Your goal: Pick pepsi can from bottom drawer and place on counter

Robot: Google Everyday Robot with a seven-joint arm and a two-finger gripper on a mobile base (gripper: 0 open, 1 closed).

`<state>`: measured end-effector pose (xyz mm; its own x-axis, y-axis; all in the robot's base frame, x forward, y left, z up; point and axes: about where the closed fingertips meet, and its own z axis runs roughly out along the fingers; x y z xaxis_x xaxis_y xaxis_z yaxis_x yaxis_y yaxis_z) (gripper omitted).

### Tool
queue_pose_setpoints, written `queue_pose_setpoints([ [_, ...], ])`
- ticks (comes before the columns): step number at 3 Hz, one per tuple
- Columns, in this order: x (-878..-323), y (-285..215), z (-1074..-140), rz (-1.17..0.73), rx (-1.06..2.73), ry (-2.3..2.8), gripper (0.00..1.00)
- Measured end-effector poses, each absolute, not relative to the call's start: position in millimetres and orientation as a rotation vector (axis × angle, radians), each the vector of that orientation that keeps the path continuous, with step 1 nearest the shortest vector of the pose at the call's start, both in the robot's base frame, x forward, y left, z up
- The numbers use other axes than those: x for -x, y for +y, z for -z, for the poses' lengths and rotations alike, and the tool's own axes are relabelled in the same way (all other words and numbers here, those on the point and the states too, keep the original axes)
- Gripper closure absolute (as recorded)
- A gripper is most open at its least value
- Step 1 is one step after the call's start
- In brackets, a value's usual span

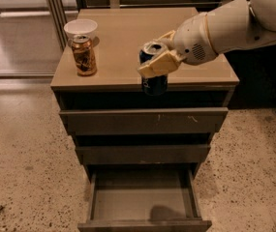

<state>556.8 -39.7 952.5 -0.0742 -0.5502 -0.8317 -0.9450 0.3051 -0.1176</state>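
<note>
My gripper (158, 57) is shut on the pepsi can (153, 81), a dark blue can with a silver top, and holds it upright in the air over the front edge of the tan counter (123, 37). The white arm reaches in from the upper right. The can's lower half hangs in front of the counter's edge. Below, the bottom drawer (142, 204) stands pulled open, its grey floor bare. The two upper drawers are shut.
A brown-gold patterned can (84, 55) stands at the counter's left front, with a white bowl (81, 29) just behind it. Speckled floor surrounds the cabinet. A metal frame leg (55, 11) stands at the back left.
</note>
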Motion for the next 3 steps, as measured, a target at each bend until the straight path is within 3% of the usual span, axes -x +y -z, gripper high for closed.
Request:
queue_pose_setpoints([
  [3, -684.4, -80.1, -933.7, -0.465, 1.297, 1.718, 1.0],
])
